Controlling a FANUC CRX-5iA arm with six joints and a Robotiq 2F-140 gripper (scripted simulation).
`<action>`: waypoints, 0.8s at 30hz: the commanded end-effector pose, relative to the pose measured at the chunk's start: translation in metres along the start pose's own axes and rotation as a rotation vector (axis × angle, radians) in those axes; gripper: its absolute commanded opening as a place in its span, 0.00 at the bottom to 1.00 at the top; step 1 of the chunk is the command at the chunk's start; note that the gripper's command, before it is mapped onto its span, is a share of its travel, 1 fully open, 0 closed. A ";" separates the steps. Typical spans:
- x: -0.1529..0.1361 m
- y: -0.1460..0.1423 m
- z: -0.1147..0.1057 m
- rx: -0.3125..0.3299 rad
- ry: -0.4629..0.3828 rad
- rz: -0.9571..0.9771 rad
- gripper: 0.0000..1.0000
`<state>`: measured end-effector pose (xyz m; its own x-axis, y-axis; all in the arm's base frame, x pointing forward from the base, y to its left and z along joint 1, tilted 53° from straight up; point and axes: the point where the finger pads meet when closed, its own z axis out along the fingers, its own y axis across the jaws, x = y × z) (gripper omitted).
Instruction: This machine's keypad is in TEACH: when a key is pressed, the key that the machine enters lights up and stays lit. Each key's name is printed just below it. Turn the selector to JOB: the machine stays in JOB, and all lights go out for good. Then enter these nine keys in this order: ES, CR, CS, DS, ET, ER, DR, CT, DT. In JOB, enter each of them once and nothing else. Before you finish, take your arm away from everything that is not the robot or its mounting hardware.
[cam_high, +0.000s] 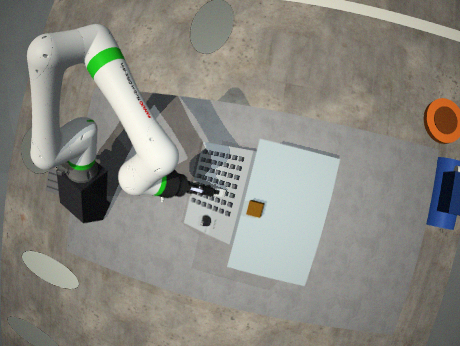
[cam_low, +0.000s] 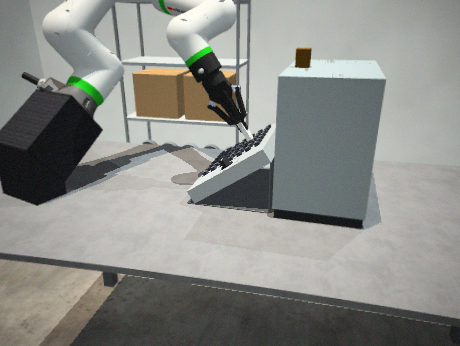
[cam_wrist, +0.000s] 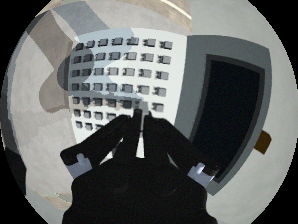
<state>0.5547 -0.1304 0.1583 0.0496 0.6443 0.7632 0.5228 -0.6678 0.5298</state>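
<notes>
Top view: gripper (cam_high: 216, 191), fingers pinched together on a thin pale stick, tips over the sloped keypad (cam_high: 212, 218), selector (cam_high: 205, 221) just beside.

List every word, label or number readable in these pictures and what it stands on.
Red lettering on the arm's white forearm: too blurred to read.
Dark lettering along the forearm by its green band: too small to read.
Key names on the keypad: too small to read.
Nothing else bears text.
</notes>
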 end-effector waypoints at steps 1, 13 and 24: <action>0.000 0.000 0.001 0.000 0.000 0.000 0.00; 0.000 0.000 0.007 0.000 0.000 0.000 0.00; 0.000 0.000 0.012 0.000 0.000 0.000 0.00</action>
<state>0.5635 -0.1266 0.1546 0.0495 0.6444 0.7631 0.5228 -0.6677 0.5300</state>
